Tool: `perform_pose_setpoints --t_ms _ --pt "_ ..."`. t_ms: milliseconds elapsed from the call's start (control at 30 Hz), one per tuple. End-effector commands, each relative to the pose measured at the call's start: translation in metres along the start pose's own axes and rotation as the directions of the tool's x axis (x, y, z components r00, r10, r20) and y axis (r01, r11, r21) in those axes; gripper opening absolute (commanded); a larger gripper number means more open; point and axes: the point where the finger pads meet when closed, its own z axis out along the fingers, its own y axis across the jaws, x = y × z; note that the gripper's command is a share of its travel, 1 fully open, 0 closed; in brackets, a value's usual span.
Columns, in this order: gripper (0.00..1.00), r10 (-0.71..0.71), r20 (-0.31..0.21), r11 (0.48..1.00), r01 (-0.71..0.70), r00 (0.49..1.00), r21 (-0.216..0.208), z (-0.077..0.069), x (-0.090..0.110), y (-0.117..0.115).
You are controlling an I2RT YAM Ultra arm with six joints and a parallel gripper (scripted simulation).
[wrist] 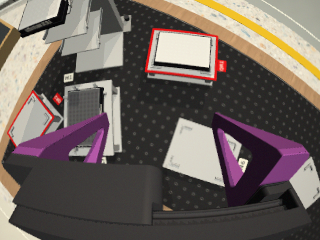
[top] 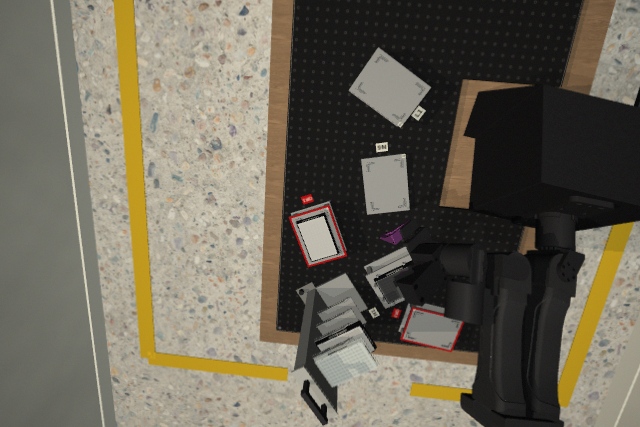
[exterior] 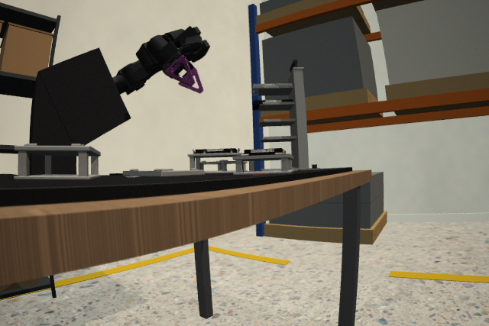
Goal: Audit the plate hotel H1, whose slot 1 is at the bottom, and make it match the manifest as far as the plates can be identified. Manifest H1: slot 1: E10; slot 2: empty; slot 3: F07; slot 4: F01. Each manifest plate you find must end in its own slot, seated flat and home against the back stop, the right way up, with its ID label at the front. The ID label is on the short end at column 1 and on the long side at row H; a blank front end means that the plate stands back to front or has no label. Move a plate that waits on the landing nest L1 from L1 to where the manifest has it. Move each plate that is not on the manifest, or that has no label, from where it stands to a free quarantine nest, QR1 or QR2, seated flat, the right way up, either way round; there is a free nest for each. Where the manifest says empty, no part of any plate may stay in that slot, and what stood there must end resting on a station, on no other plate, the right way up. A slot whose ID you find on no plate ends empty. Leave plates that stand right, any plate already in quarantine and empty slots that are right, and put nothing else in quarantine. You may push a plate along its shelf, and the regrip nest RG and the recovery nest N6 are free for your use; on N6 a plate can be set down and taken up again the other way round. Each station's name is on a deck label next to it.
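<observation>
The plate hotel H1 (top: 336,331) stands at the deck's near corner; it also shows in the side view (exterior: 281,117) and the wrist view (wrist: 70,10). Its two upper shelves each hold a plate, a clear one on top (top: 345,360) and a dark-rimmed one (exterior: 272,102) below. The two lower shelves look bare. A white-topped plate (top: 316,237) sits in a red-edged quarantine nest (wrist: 182,54). A dark-welled plate (top: 388,285) (wrist: 83,103) lies on the raised nest beside the hotel. My gripper (exterior: 189,78) (top: 395,233) is open and empty, high above the deck between that nest and N6.
The second red-edged quarantine nest (top: 431,328) holds no plate. The N6 nest (top: 385,183) and the L1 nest (top: 389,86) are also bare. The arm's black base housing (top: 553,153) fills the right side. The deck's edge runs close behind the hotel.
</observation>
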Motion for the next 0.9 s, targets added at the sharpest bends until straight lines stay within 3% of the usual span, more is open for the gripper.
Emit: perform_pose_setpoints --t_ms 0,867 --pt "1.0 -0.091 0.063 0.996 0.091 0.994 0.002 -0.0274 0.0077 -0.0632" --pt "1.0 -0.091 0.063 0.996 0.091 0.994 0.002 -0.0297 0.0151 -0.06"
